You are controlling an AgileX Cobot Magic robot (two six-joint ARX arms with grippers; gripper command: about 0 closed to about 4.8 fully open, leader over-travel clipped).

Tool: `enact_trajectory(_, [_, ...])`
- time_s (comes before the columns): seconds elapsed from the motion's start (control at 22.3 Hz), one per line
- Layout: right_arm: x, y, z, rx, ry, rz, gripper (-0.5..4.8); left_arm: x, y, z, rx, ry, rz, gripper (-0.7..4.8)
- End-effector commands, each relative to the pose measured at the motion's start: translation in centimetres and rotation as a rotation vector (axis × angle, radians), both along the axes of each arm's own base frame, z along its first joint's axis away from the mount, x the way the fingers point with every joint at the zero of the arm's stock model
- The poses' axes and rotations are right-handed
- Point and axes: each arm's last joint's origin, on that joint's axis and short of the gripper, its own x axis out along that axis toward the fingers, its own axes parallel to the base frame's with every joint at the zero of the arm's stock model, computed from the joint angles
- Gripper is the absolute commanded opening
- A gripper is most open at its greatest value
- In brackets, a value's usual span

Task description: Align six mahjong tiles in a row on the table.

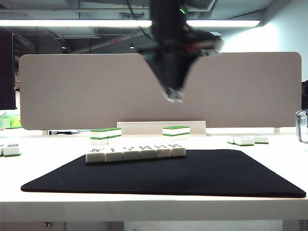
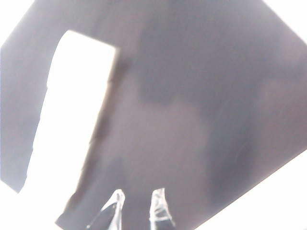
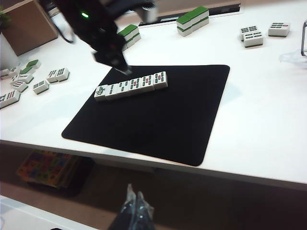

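1. Evidently the row is built: the six mahjong tiles (image 1: 135, 153) lie face up, side against side, in one line along the back edge of the black mat (image 1: 192, 175), toward its back-left corner. The mat itself lies on the table (image 1: 284, 154), so the tiles rest on the mat rather than on bare desk.
2. Left gripper (image 1: 174, 94) hangs high above the row, tips pointing down, well clear of the tiles. Jaws stand narrow with a small gap; nothing is held between the fingertips (image 2: 160, 206). Its wrist camera is blurred, showing only mat and a white strip.
3. Right gripper (image 3: 135, 206) sits high off the desk's front edge, far from the work. Jaws appear pressed together, empty.
4. Judgement: the step in hand looks like checking or clearing off. To do it well, keep the left claw rising straight, no sideways sweep over the row. The line sits slightly askew to the mat's back edge in the right wrist view; any nudge should push an end tile gently, claw narrow.
5. Surroundings: stacked green-topped tiles (image 1: 106, 135) just behind the mat's back-left corner, a second stack (image 1: 176, 131) farther back, loose tiles (image 1: 248, 140) toward the desk's right side, more tiles (image 3: 26, 79) at its left edge. Grey divider panel (image 1: 72, 91) along the back edge.
6. Obstruction: the near stack is closest to the row.
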Motion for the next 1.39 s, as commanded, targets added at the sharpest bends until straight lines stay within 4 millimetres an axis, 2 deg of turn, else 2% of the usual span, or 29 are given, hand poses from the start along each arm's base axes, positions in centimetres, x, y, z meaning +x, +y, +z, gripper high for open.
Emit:
enact_trajectory(0.04, [-0.3, 0.0, 0.1, -0.004, -0.032, 0.004, -0.01, -0.9, 2.3, 3.9, -0.045, -0.084, 0.033, 0.51])
enact_trajectory(0.18, [-0.3, 0.0, 0.1, -0.003, -0.032, 0.006, -0.01, -2.8, 4.5, 8.0, -0.120, -0.161, 0.042, 0.41])
enact_trajectory(0.27, [-0.3, 0.0, 0.1, -0.003, -0.033, 0.005, -0.01, -3.8, 5.9, 9.9, -0.166, -0.192, 0.059, 0.19])
enact_trajectory(0.4, [-0.3, 0.0, 0.1, -0.003, -0.034, 0.005, -0.01, -5.2, 7.6, 11.4, -0.195, -0.215, 0.075, 0.19])
enact_trajectory(0.45, [-0.3, 0.0, 0.1, -0.003, -0.034, 0.006, -0.01, -5.7, 8.9, 12.0, -0.207, -0.222, 0.108, 0.19])
enact_trajectory(0.67, [-0.3, 0.1, 0.1, -0.004, -0.032, -0.001, -0.01, -7.3, 12.1, 12.6, -0.231, -0.215, 0.213, 0.20])
enact_trajectory(0.99, [-0.3, 0.0, 0.1, -0.004, -0.033, 0.000, -0.01, -10.7, 17.2, 9.4, -0.124, -0.145, 0.242, 0.19])
enact_trajectory(1.12, [-0.3, 0.0, 0.1, -0.004, -0.033, 0.000, -0.01, -12.6, 19.0, 9.0, -0.123, -0.147, 0.250, 0.19])
enact_trajectory(1.26, [-0.3, 0.0, 0.1, -0.004, -0.033, 0.000, -0.01, -15.5, 21.1, 9.4, -0.174, -0.196, 0.257, 0.20])
enact_trajectory(1.39, [-0.3, 0.0, 0.1, -0.004, -0.033, 0.000, -0.01, -17.5, 22.5, 9.9, -0.224, -0.227, 0.291, 0.20])
